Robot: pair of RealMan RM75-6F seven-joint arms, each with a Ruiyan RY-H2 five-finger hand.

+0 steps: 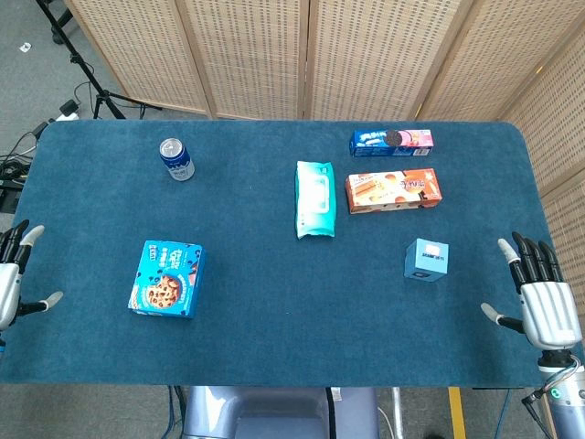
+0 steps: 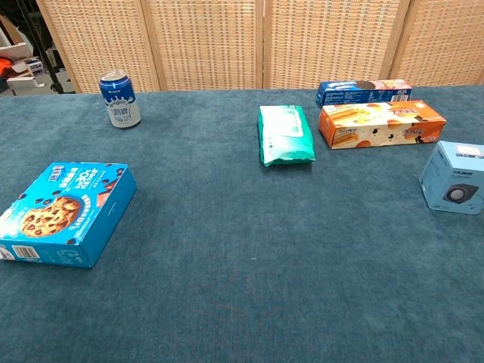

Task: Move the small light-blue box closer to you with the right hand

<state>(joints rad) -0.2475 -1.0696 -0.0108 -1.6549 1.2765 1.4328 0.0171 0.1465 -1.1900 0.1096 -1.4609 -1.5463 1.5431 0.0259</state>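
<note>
The small light-blue box (image 1: 426,260) stands on the blue table at the right, also seen at the right edge of the chest view as the light-blue box (image 2: 454,177). My right hand (image 1: 539,302) hovers at the table's right front corner, fingers spread and holding nothing, well to the right of the box and nearer to me. My left hand (image 1: 11,274) sits at the left table edge, fingers apart and empty. Neither hand shows in the chest view.
An orange biscuit box (image 1: 393,191) and a blue cookie pack (image 1: 391,141) lie behind the small box. A green wipes pack (image 1: 315,198) lies mid-table. A blue cookie box (image 1: 166,278) is front left, a can (image 1: 176,159) back left. Wicker screens stand behind.
</note>
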